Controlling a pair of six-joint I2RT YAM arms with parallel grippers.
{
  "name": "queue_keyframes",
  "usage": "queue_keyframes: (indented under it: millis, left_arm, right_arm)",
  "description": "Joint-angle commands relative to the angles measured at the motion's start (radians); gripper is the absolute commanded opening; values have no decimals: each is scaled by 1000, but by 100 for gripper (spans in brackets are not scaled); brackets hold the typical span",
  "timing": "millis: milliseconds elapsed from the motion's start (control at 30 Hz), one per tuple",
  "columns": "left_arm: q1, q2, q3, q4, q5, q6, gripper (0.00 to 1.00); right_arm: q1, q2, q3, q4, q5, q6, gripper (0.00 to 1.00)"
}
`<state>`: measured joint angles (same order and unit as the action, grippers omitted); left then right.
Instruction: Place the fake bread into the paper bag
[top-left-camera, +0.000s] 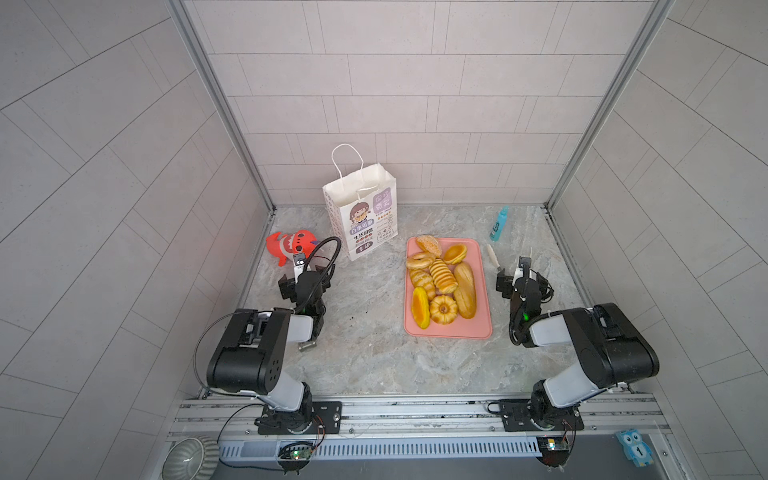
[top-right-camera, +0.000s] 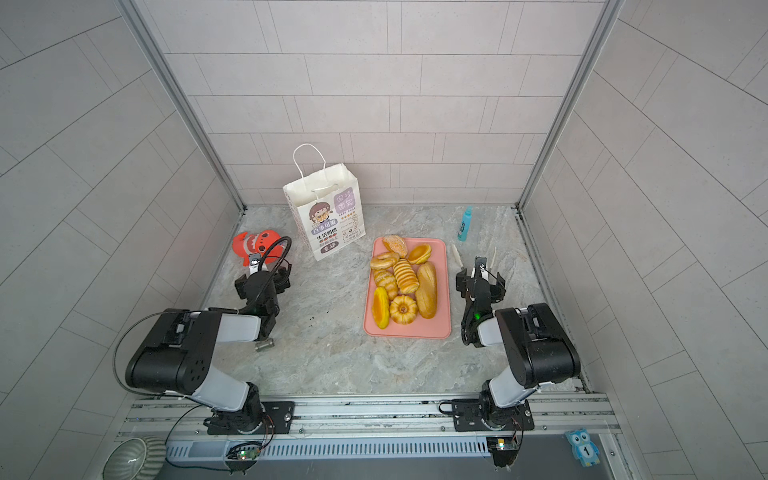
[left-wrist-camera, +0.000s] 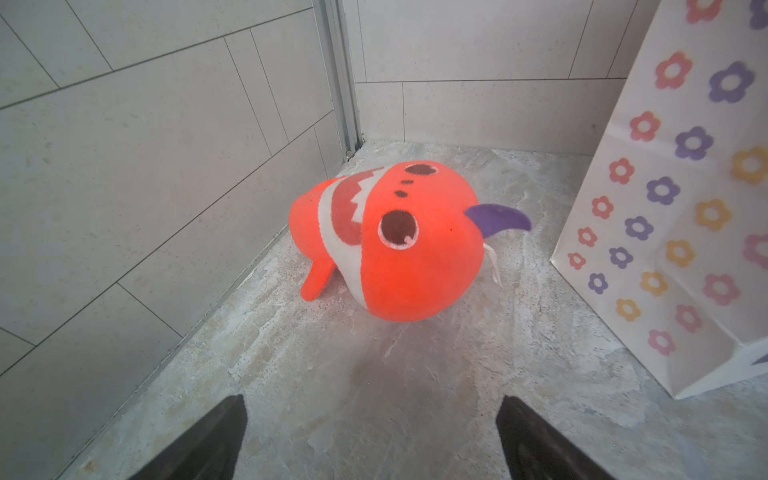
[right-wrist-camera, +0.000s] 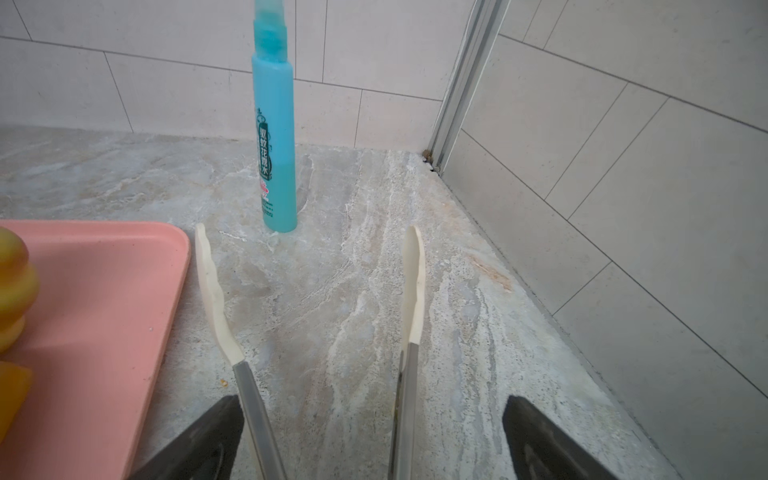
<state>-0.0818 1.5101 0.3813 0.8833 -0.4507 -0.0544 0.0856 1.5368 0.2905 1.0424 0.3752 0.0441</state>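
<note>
- Far left, close to the side wall: red plush fish (top-left-camera: 291, 245), lying on the marble tabletop (top-left-camera: 365, 357), near the flowered side of the bag.
- Left gripper (left-wrist-camera: 370, 415): low over the tabletop, aimed at the fish, jaws spread fully apart, gripping nothing, stopped short of the fish.
- Left of centre, towards the back wall: paper bag (top-left-camera: 360, 208), standing upright, mouth open upward, one cord handle sticking up, cartoon-girl face turned toward the arms, well apart from both grippers.
- Right of the bag, in mid-table: pink tray (top-left-camera: 449, 332), flat on the tabletop and loaded with the fake bread (top-left-camera: 442, 278).
- Eight pieces packed close together on the tray: sesame bun (top-left-camera: 429, 245) and orange-yellow bun (top-left-camera: 455, 253) at the far end, long loaf (top-left-camera: 464, 289) along the right edge, ring donut (top-left-camera: 443, 308) at the near end.
- Just right of the tray: tongs (right-wrist-camera: 212, 291), white-tipped with metal arms, spread wide open, nothing between the tips, one tip just beside the tray's far corner.
- Right gripper (right-wrist-camera: 370, 409): jaws wide apart with the tong arms running back between them, one arm against a finger, the other clear of its finger. Not possible to tell how the tongs are fastened.
- Beyond the tong tips, near the back right corner: teal bottle (top-left-camera: 498, 224), upright.
</note>
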Motion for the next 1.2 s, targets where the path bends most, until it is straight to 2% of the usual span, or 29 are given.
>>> queue_keyframes:
  millis: [0, 133, 200, 367, 433, 533, 600, 633, 733, 833, 900, 1000, 1100, 1167]
  left_arm:
    - [-4, -89, 19, -99, -34, -15, 100]
    - [-6, -184, 39, -198, -69, -30, 100]
    - [-6, -243, 80, -309, -109, -65, 100]
    - [-7, -384, 201, -617, -151, -152, 100]
    - [-6, -437, 253, -770, -179, -243, 100]
    - [-3, -498, 333, -956, -170, -364, 100]
    - [3, -509, 397, -1069, -108, -384, 100]
    - [13, -502, 449, -1143, -62, -397, 100]
    - [82, -452, 605, -1357, 145, -412, 100]
    - [156, -367, 764, -1528, 355, -414, 100]
    - [171, -320, 846, -1592, 427, -401, 100]
    - [171, -255, 950, -1645, 484, -376, 98]
    - [169, -171, 1065, -1669, 569, -327, 99]
    - [167, -104, 1142, -1692, 601, -303, 99]
  right_arm:
    - [-3, -80, -18, -1, 44, 20, 99]
    - [-3, -263, 21, -216, 54, 29, 99]
    - [-3, -360, 45, -336, 71, 74, 99]
    - [-4, -589, 226, -941, 190, 339, 99]
    - [-3, -621, 312, -1123, 147, 356, 99]
    - [-4, -639, 447, -1369, 9, 398, 99]
    - [-4, -657, 499, -1476, -119, 391, 99]
    - [-4, -671, 524, -1526, -147, 408, 99]
    - [-5, -771, 543, -1597, -158, 467, 99]
    - [-4, -956, 511, -1642, -121, 546, 99]
    - [-6, -1045, 492, -1618, -164, 537, 99]
    - [-4, -1017, 561, -1686, -191, 520, 93]
    - [-5, -885, 667, -1774, -257, 449, 83]
    - [-4, -776, 738, -1823, -334, 404, 59]
